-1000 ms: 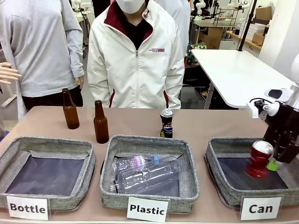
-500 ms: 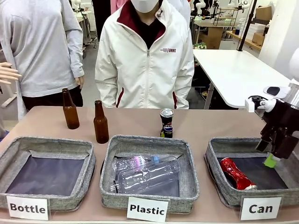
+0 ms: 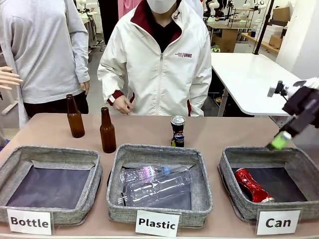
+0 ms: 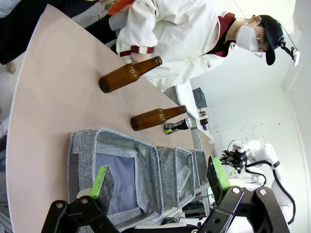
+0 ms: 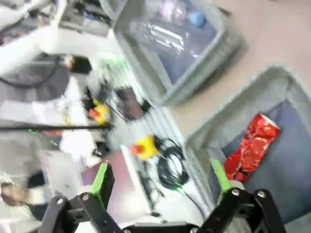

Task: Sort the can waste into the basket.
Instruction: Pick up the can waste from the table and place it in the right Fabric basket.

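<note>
— Red can (image 3: 253,185) first: a second earlier it had stood upright between the fingers of the right end effector (image 3: 279,141), over the basket (image 3: 234,155). Where was it at this moment?

— It lay on its side, slantwise and dented, on the dark floor of the basket marked "Can", in the left half. Nothing touched it. The right end effector had lifted away and hung above the basket's far right corner.

— Open or closed?

— Open. The right wrist view showed its green pads (image 5: 103,177) spread wide with nothing between them, and the red can (image 5: 252,148) lay below, inside the basket. I judged that they stood apart because the drop was finished. The lift kept the fingers clear of the basket's wall.

— And the other can?

— The black can (image 3: 177,131) stood upright on the bench (image 3: 224,132), beyond the basket's far left corner and well apart from it, untouched. About half the sorting looked done.

— The left end effector (image 4: 159,178)?

— Also open and empty, pads wide apart, far to the left of the basket. It was probably parked there because the right arm sat nearer the basket.

— The person?

— The person stood across the bench, left of the basket, with one hand (image 3: 121,104) at the waist, reaching for nothing.
</note>
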Controlling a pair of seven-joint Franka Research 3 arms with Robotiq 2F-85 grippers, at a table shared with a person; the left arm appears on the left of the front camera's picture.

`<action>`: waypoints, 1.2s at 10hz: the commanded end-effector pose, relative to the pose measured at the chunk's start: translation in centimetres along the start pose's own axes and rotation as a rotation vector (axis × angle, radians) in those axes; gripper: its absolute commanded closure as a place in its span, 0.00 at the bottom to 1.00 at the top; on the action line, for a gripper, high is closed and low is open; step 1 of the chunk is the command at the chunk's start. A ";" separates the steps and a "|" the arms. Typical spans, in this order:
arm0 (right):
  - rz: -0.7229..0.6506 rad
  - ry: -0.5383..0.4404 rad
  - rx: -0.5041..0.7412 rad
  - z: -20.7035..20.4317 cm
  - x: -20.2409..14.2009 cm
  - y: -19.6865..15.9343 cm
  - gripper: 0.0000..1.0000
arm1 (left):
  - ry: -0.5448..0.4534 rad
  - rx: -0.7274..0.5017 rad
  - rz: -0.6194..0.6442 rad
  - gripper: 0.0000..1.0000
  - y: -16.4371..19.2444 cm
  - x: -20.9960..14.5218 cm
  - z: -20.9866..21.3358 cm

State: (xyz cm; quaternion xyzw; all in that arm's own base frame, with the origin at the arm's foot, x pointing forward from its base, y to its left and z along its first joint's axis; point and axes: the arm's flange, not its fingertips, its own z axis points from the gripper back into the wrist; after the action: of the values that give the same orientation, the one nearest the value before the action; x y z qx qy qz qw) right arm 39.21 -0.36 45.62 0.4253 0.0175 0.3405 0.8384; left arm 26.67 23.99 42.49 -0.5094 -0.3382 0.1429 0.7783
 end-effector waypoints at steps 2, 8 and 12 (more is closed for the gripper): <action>-0.493 -0.867 0.362 4.1 0.8 -1.8 0.00 | -0.012 -0.018 -0.022 0.00 0.0 0.0 -0.1; -0.472 -0.796 0.284 8.3 -2.9 -4.5 0.00 | -0.012 -0.018 -0.022 0.00 0.0 0.0 -0.1; -0.472 -0.796 0.284 8.3 -2.9 -4.5 0.00 | -0.012 -0.018 -0.022 0.00 0.0 0.0 -0.1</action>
State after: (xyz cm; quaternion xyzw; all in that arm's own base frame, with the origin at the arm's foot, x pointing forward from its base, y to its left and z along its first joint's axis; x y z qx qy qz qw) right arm 41.84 -8.81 46.40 0.6187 -0.1647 -0.0575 0.7660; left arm 26.66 24.00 42.50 -0.5094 -0.3381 0.1428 0.7783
